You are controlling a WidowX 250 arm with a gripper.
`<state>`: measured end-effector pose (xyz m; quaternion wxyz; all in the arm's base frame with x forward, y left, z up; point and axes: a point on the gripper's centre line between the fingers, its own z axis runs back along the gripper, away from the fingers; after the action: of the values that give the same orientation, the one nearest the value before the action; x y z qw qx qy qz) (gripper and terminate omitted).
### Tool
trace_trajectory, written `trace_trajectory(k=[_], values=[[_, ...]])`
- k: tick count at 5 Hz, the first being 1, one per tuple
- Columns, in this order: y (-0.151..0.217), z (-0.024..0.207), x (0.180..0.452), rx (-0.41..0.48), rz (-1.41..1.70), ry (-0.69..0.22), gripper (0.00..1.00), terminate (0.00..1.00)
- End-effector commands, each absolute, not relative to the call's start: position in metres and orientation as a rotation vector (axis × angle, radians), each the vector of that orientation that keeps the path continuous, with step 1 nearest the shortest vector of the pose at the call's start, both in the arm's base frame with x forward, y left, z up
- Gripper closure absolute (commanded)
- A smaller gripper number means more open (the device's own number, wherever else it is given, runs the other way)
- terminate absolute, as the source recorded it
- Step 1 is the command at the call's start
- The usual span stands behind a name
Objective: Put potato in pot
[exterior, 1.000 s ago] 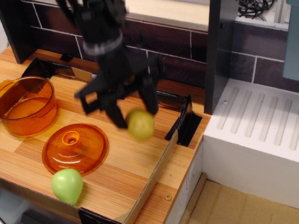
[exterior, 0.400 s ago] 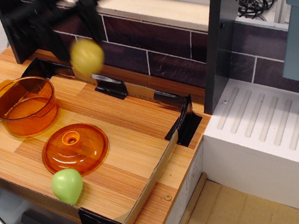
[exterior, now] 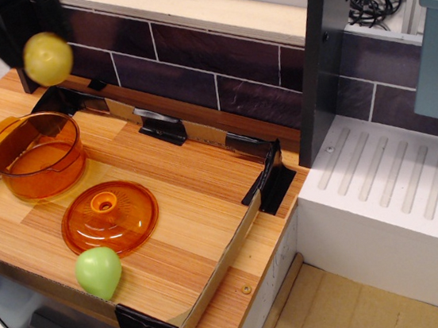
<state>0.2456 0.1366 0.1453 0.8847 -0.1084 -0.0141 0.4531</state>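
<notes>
The yellow potato [exterior: 48,58] hangs in the air at the top left, above and just behind the translucent orange pot [exterior: 36,156]. My gripper [exterior: 36,30] is a dark blur at the top left corner, mostly cut off by the frame edge, and it is shut on the potato. The pot stands upright and empty at the left end of the wooden tray [exterior: 209,213].
The flat orange lid [exterior: 110,217] lies in front of the pot. A light-green pear toy [exterior: 99,271] lies at the tray's front edge. A dark post [exterior: 324,55] and a white ribbed drainer [exterior: 397,182] stand to the right. A brick wall runs behind.
My gripper has carried the potato from over the tray's middle up and left, to a spot above the pot. The pot, lid and pear have not moved.
</notes>
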Motion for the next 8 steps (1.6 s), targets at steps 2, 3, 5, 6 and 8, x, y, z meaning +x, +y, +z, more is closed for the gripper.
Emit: trace_trajectory(k=[2,3,5,6,8], values=[[0.194,0.123,0.252,-0.111,0.967,-0.084,1.0,0.0],[0.197,0.115,0.252,-0.059,0.953,-0.118,1.0,0.0],[0.194,0.113,0.255,-0.017,0.934,-0.104,0.0,0.0],[0.179,0.123,0.259,-0.046,0.931,-0.119,0.0,0.0],[0.131,0.18,0.262,-0.116,0.866,-0.067,0.0,0.0]])
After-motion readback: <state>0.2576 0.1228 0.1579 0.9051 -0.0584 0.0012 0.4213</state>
